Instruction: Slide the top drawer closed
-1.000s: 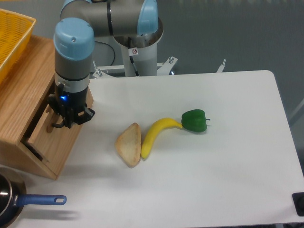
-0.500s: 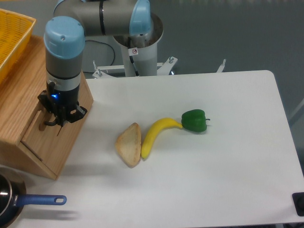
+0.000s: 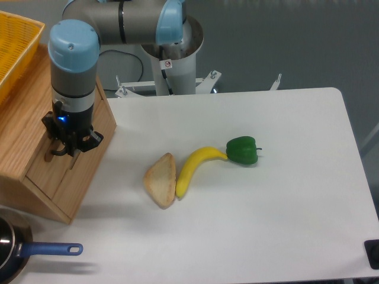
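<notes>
We see the gripper (image 3: 62,148) at the front face of the wooden cabinet (image 3: 26,127), which stands at the left side of the white table (image 3: 266,213). The top drawer (image 3: 50,171) is in the upper part of this front face, and its panel looks level with the cabinet front, with no open gap visible. The gripper is right at the drawer's black bar handle (image 3: 48,157), of which only a short piece shows under the fingers. The jaws are nearly closed, but we cannot tell if they are clamped on the handle.

On top of the cabinet, a yellow basket (image 3: 15,44) sits at the far left. In the middle of the table a slice of bread (image 3: 161,180) lies just beside a banana (image 3: 192,168). The far end of the banana touches a green bell pepper (image 3: 242,150). At the lower left corner, a pan with a blue handle (image 3: 47,250) is partly out of view.
</notes>
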